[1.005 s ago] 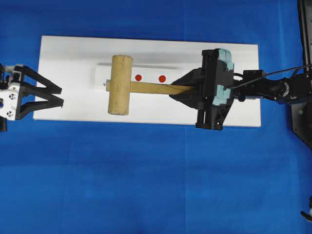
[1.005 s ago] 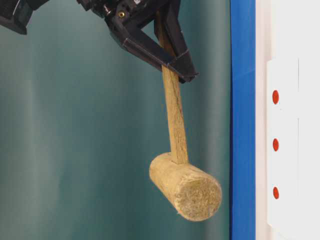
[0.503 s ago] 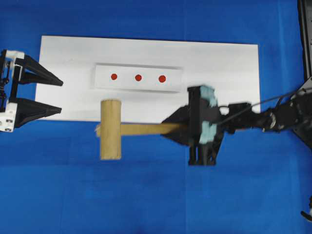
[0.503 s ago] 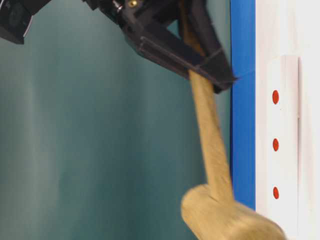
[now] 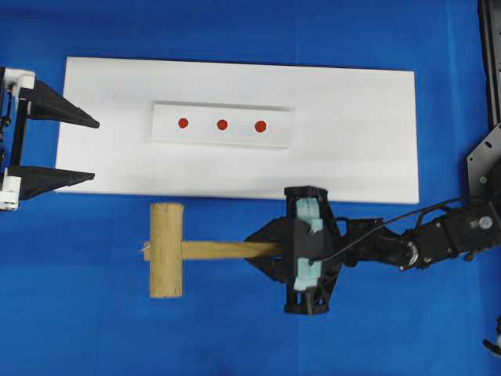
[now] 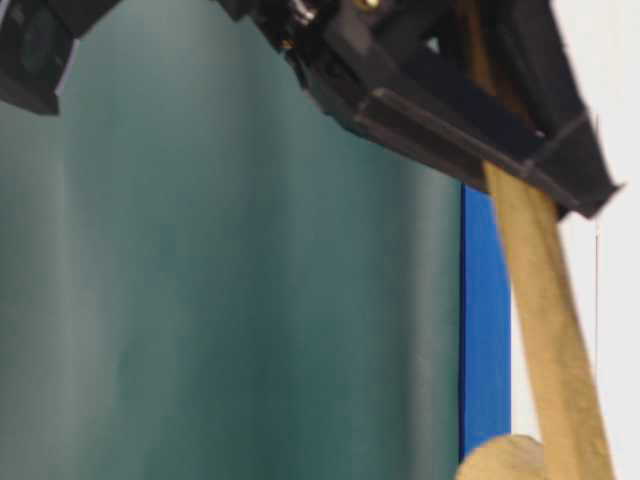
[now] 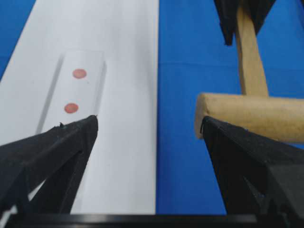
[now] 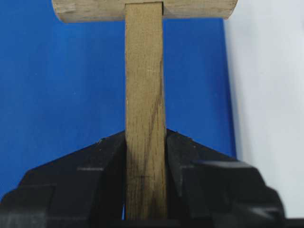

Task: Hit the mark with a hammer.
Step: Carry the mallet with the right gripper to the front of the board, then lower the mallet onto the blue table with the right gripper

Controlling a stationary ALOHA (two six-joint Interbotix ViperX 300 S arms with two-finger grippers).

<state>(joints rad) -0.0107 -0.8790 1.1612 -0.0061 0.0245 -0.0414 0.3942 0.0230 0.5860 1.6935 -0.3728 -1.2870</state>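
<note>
The hammer (image 5: pixel 166 251), a light-wood mallet, is held in the air over the blue cloth just in front of the white board (image 5: pixel 352 117), head to the left. My right gripper (image 5: pixel 254 251) is shut on its flat handle (image 8: pixel 144 71), and its fingers (image 6: pixel 470 110) clamp both sides. Three red marks sit in a row on a raised white strip (image 5: pixel 221 124) on the board, apart from the hammer. My left gripper (image 5: pixel 95 150) stands open and empty at the board's left end. In its wrist view, two marks (image 7: pixel 71 108) show on the left and the hammer head (image 7: pixel 247 111) on the right.
Blue cloth (image 5: pixel 235 337) covers the table around the board. A black frame (image 5: pixel 489 47) stands at the right edge. The right arm's links and cable (image 5: pixel 423 239) stretch in from the right, over the cloth below the board.
My right gripper has swung the hammer off the marked strip, toward the front and past the board's edge, over the blue cloth. The left gripper's fingers now look spread wider from overhead.
</note>
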